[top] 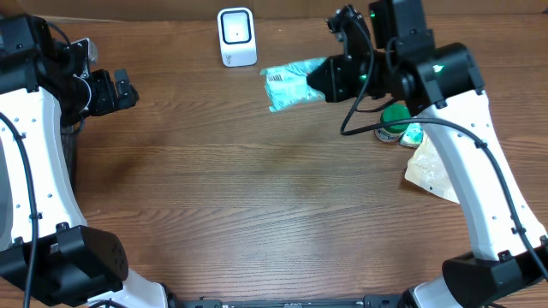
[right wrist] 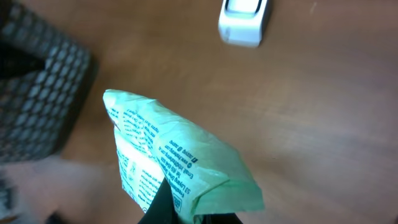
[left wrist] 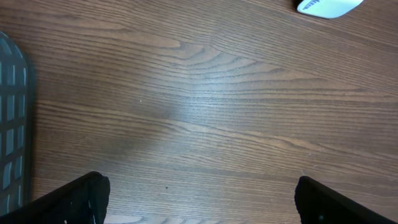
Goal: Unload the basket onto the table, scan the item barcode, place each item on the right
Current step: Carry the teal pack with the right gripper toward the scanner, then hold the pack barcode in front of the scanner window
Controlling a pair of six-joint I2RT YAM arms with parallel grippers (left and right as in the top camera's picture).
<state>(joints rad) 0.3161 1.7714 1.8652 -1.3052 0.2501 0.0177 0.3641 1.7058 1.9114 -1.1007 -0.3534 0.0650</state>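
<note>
Brown wood-grain table fills every view, mostly bare in the middle. At its far edge stands the white scanner (top: 236, 36).

The right pincer (top: 324, 79) is clamped tight on one end of a green packet (top: 291, 83), and the packet is held up off the table, not lying on it. It sticks straight out ahead of the jaws, its free end carrying the barcode (top: 276, 79). From the wrist view the scanner sits beyond the packet's tip, ahead and a little to one side, near but not touching. Behind this pincer, beside its arm, lie a green tub (top: 396, 115) and a pale bag (top: 432, 167).

The left pincer (top: 122, 90) hangs well off to the far side with jaws spread wide, gripping nothing; only bare wood lies below it.

So the pick-up looks done and the packet has been carried most of the way. What is left, by my reading: the barcode seems to face upward, not toward the scanner's window, so the packet likely needs turning and bringing closer before a scan registers. Nothing in view confirms a read.
</note>
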